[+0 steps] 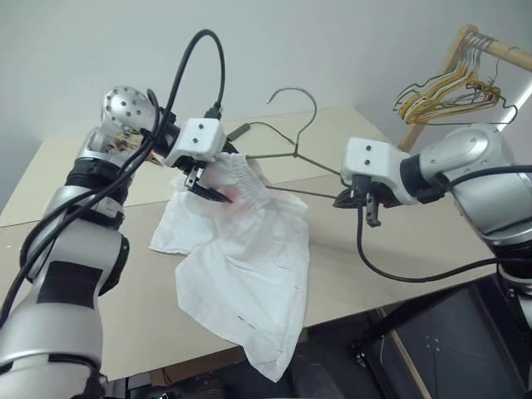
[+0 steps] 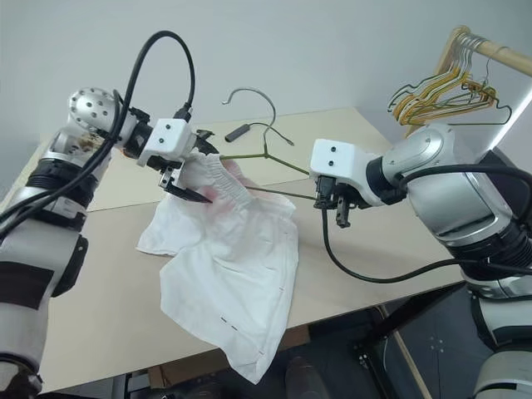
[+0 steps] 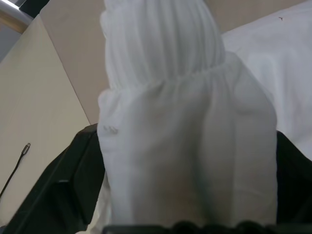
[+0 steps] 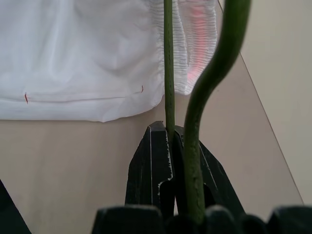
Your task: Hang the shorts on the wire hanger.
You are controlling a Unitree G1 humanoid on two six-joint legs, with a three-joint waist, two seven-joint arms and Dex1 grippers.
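The white shorts (image 1: 249,274) lie spread on the table, one leg hanging over the front edge. Their gathered waistband (image 1: 242,175) is raised off the surface. My left gripper (image 1: 223,179) stands open around that waistband, one black finger (image 3: 58,195) on each side, and the fabric fills the gap. The wire hanger (image 1: 274,155) is held up over the table with its hook at the top. One of its arms runs toward the waistband. My right gripper (image 1: 371,216) is shut on the hanger's right corner, with the wire (image 4: 168,58) pinched between its fingers.
A wooden rack with a bunch of yellow and tan hangers (image 1: 445,90) stands at the back right. A black cable with a plug (image 1: 238,130) lies on the far side of the table (image 1: 399,249). The table's front edge runs under the lower part of the shorts.
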